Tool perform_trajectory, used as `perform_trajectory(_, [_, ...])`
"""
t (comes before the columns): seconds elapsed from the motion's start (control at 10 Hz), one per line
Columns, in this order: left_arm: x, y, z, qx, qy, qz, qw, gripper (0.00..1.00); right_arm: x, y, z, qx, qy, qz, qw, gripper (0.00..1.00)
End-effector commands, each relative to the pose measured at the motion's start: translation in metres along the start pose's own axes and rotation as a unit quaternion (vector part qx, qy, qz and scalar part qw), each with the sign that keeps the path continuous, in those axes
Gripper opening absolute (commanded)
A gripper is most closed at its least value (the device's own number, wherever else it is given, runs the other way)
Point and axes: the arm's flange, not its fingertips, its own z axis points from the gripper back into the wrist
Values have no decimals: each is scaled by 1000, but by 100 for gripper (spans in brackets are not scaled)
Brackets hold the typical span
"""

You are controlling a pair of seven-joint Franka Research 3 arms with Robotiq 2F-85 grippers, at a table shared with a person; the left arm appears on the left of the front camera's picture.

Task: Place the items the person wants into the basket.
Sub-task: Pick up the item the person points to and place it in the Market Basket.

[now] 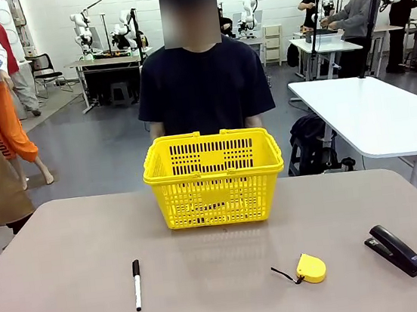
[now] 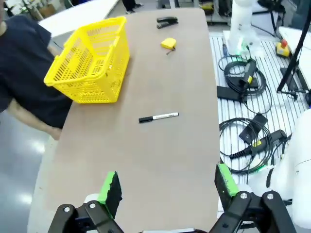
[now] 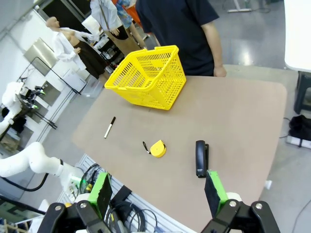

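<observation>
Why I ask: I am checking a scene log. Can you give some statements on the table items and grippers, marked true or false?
1. The stapler lies on the table, outside the basket. True.
2. In the front view, the tape measure lies between the marker and the stapler. True.
3. The left gripper holds the marker. False: it is open and empty; the marker lies on the table.
4. The basket is tipped on its side. False: it stands upright in front of the person.
5. The right gripper is shut. False: it is open.
</observation>
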Motion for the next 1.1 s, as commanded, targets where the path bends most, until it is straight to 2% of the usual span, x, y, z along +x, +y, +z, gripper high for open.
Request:
perform_trajectory(0.0, [-14, 18, -2, 19, -33, 34, 999, 100, 3, 1, 1, 11, -12, 8, 1000, 100])
perform_trajectory(0.3, [-25, 12, 5, 55, -54, 62, 995, 100, 3, 1, 1, 11, -12, 8, 1000, 100])
perform_trajectory(0.5, [-22, 20, 12, 64, -59, 77, 993, 100, 3, 1, 1, 11, -12, 8, 1000, 100])
perform_trajectory(0.6, [-26, 19, 10, 47, -54, 79, 994, 100, 3, 1, 1, 11, -12, 8, 1000, 100])
perform_trajectory(1.0, [-26, 19, 10, 47, -54, 79, 994, 100, 3, 1, 1, 11, -12, 8, 1000, 100])
